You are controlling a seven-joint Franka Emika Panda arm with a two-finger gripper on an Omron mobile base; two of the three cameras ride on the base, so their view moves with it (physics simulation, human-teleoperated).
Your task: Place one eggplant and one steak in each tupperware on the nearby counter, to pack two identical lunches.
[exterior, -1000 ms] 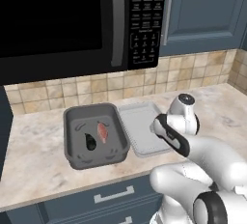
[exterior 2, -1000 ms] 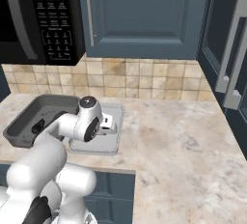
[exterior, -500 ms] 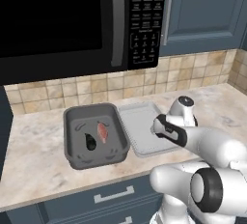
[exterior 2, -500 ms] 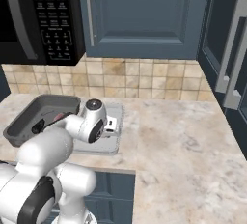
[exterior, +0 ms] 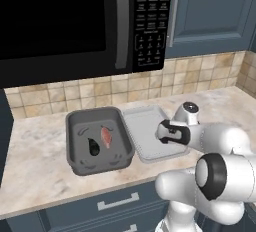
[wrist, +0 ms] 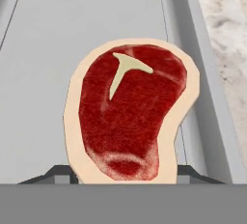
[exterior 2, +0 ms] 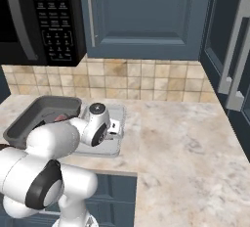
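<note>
A red steak (wrist: 130, 112) with a beige fat rim and a pale T-shaped bone stands between my gripper's (wrist: 123, 175) fingertips (wrist: 60, 172), and the gripper is shut on it. It hangs just over the floor of the pale grey shallow tupperware (wrist: 48, 49). From the base, my gripper (exterior: 164, 131) is over the right part of that tray (exterior: 145, 126). To its left, the dark grey deep tupperware (exterior: 80, 166) holds a dark eggplant (exterior: 93, 147) and another steak (exterior: 106, 137). From the right, gripper (exterior 2: 114, 127), tray (exterior 2: 105, 150) and tub (exterior 2: 44, 106) are seen again.
Both containers stand on the beige counter (exterior: 35, 176), which continues wide to the right (exterior 2: 185, 143). A black microwave (exterior: 75, 21) hangs above the tub, with blue cabinet doors (exterior 2: 146, 15) beside it. A tiled backsplash (exterior: 200, 73) closes the back.
The hand has stayed over the tray's right side, sinking only slightly, with the steak still held. The arm's lower links have swung upward.
</note>
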